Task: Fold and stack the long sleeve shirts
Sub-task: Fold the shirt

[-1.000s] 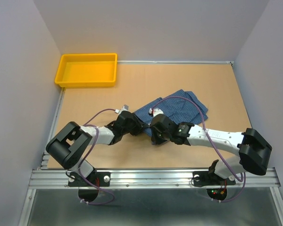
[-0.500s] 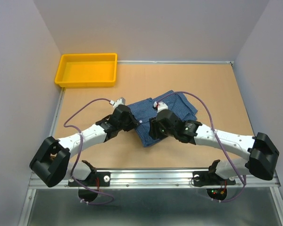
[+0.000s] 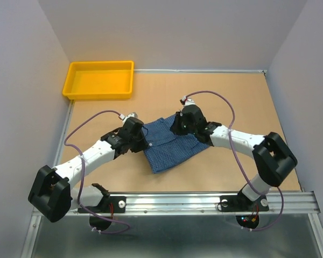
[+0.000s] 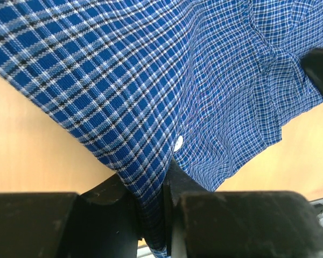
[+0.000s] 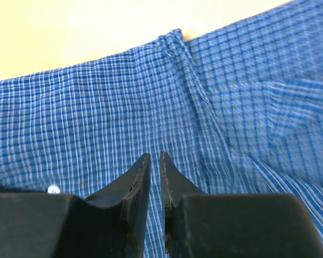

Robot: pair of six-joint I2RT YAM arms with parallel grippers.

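— In the middle of the surface [image 3: 231, 97], the shirt [image 3: 172, 150] lies between both arms, long side roughly left to right.
— Tools?
— Left tool [image 4: 166, 183] is clamped on its left edge, cloth pinched. Right tool [image 5: 155, 161] is narrow, tips over the shirt's middle; can't tell if it's gripping.
— Which is nearer?
— Both are at it. The fold probably goes toward the near side.

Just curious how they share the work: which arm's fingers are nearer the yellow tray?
The left fingers, pinching the blue checked shirt's left edge; the right fingers are over its middle, farther from the yellow tray.
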